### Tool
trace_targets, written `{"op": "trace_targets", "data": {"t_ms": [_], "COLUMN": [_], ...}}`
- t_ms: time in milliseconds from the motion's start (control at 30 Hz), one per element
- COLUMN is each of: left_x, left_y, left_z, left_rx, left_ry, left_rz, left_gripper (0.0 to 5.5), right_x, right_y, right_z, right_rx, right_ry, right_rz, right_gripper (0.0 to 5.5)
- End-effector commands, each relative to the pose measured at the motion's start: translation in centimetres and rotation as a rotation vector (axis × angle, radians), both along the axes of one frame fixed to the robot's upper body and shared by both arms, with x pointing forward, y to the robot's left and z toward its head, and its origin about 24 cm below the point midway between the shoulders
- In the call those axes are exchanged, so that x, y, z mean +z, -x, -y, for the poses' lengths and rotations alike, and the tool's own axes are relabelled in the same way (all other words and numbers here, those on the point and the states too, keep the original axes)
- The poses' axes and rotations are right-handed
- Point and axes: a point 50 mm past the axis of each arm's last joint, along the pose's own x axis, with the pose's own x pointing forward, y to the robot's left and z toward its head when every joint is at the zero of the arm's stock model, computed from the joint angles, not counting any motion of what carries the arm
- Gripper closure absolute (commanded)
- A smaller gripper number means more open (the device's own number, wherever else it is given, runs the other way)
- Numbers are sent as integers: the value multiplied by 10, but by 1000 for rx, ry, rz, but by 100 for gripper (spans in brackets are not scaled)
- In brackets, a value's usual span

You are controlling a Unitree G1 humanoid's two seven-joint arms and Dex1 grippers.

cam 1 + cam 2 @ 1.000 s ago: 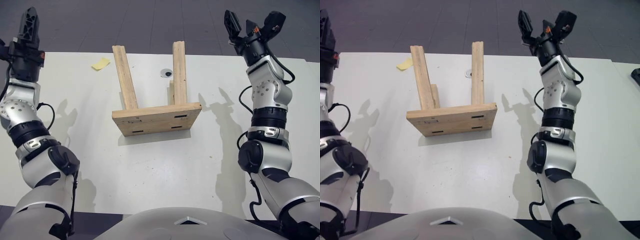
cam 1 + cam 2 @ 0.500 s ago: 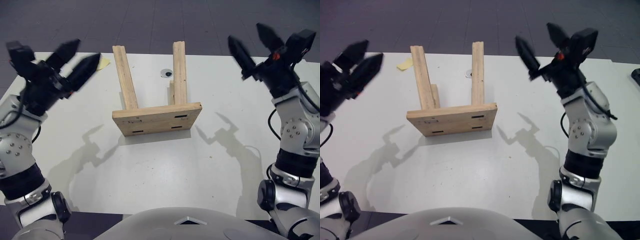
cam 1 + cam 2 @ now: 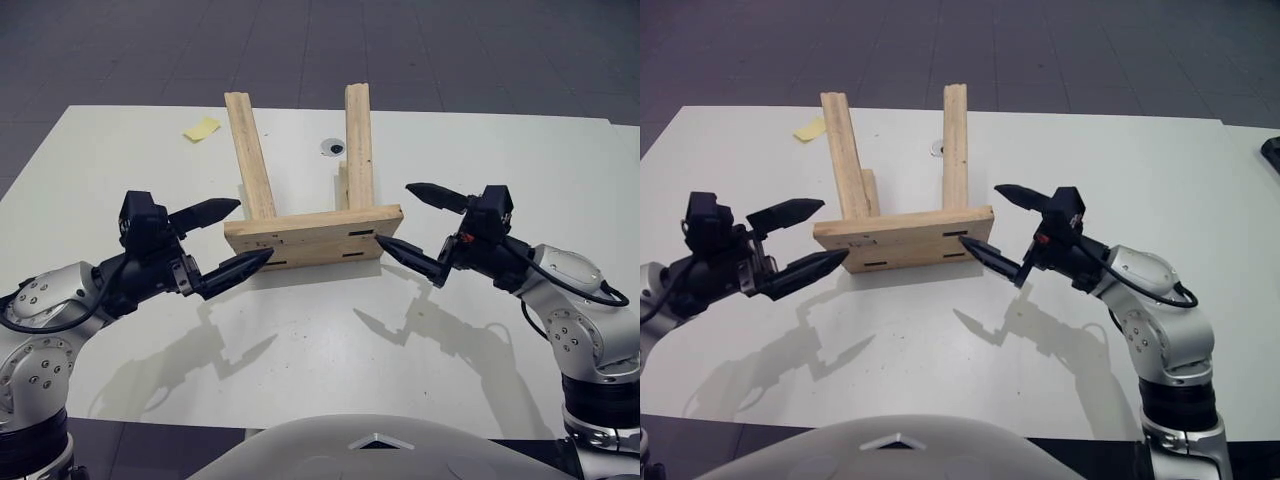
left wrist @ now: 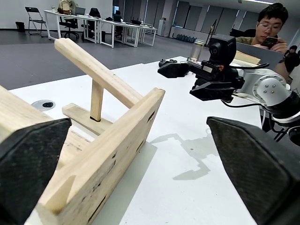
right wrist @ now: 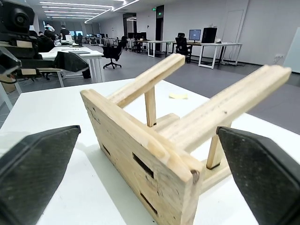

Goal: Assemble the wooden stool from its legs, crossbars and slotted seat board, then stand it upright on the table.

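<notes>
The assembled wooden stool (image 3: 313, 238) lies on its side at the centre of the white table (image 3: 320, 340), its slotted seat board facing the lower edge of the frame and its legs pointing toward the top. The left gripper (image 3: 254, 228) and right gripper (image 3: 393, 213) flank the seat board's two ends, both spread wide and grasping nothing. A yellow sticky note (image 3: 202, 128) lies at upper left.
</notes>
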Motion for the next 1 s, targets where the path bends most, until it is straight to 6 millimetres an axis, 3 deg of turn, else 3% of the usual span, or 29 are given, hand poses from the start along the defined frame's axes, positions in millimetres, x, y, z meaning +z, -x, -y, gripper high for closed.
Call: {"op": "trace_targets", "data": {"t_ms": [33, 433, 533, 1000], "left_x": [-12, -39, -41, -50], "left_y": [-5, -18, -21, -26], "left_z": [-6, -13, -14, -16], "left_rx": [35, 61, 71, 69], "left_ry": [-30, -24, -9, 0], "left_rz": [-42, -144, -151, -180], "left_gripper": [13, 13, 15, 242], "right_x": [-6, -23, -25, -21], "right_y": [-9, -23, -27, -34], "right_z": [0, -2, -5, -3], "right_rx": [12, 43, 54, 90], "right_ry": [21, 37, 34, 51], "right_rz": [-6, -53, -58, -57], "right_gripper": [11, 11, 61, 281]}}
